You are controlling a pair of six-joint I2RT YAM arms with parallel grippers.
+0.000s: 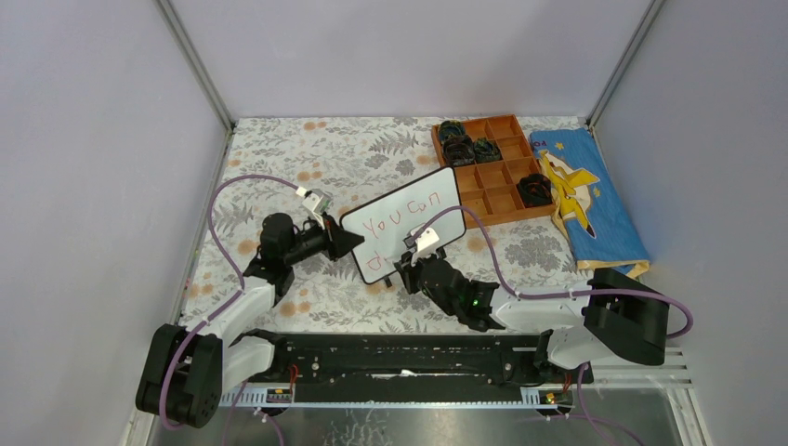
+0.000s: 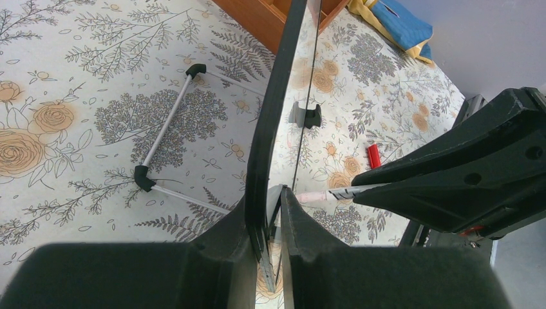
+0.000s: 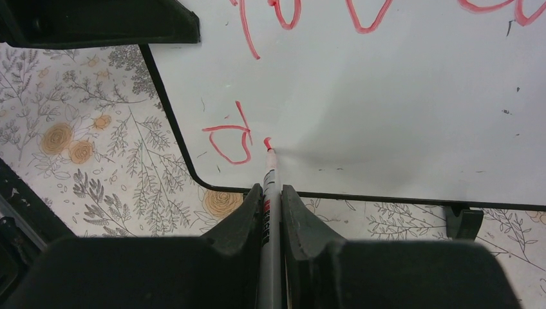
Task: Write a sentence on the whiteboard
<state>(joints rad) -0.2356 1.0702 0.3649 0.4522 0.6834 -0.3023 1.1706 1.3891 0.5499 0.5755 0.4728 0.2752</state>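
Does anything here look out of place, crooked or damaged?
The whiteboard sits askew, turned diagonally to the edges of the table. A small red piece, perhaps a cap, lies loose beside it. Nothing looks spilled or broken.

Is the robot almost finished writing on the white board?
Not yet. Of the sentence, "You can" and a "d" below are written in red on the whiteboard. The left gripper clamps the board's edge while the right gripper holds the marker, tip on the board just right of the "d". The rest of that line is blank, so more letters seem left.
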